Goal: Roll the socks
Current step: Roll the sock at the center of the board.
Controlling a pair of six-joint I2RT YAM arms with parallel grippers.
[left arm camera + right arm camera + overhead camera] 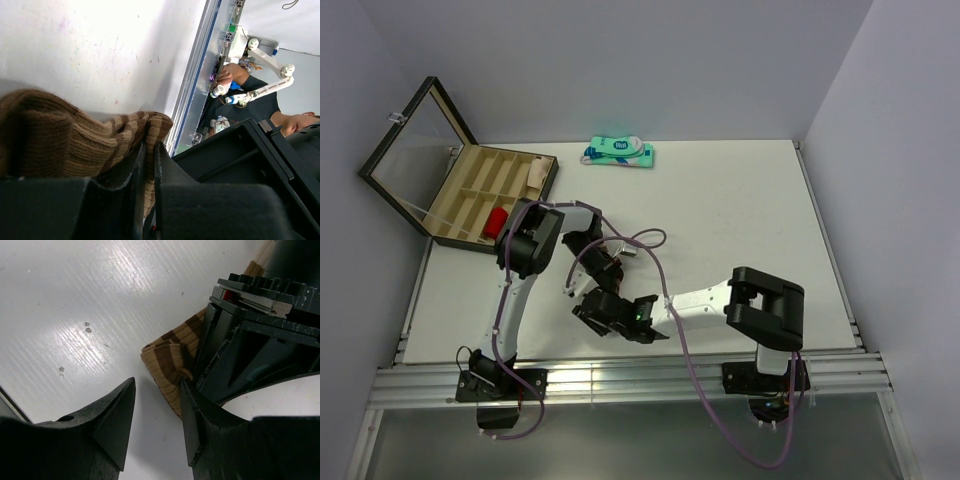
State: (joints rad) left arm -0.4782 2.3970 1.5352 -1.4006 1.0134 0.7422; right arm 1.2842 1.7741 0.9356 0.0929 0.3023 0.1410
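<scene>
The work sits at the middle of the bench [740, 200], near its front edge, where both arms meet. The left hand [150, 165] is closed down narrow on the brown sock [75, 145]. Its ribbed, tan-banded fabric is pinched between the pads, and the rest is bunched in a thick fold on the bench surface beside them. The right hand [157, 410] is part open and holds nothing. The sock's striped end [167, 365] lies just ahead of the gap and touches the inner face of one finger [192, 425]. I cannot pick out the second sock in any view. This looks like the rolling step itself, early to midway: one end is gripped and a first fold is formed, but there is no tight roll yet. The next move likely calls for the right hand to close on the free end, or pin it to the bench. The left could then turn the fabric over without the bundle sliding or springing open.
</scene>
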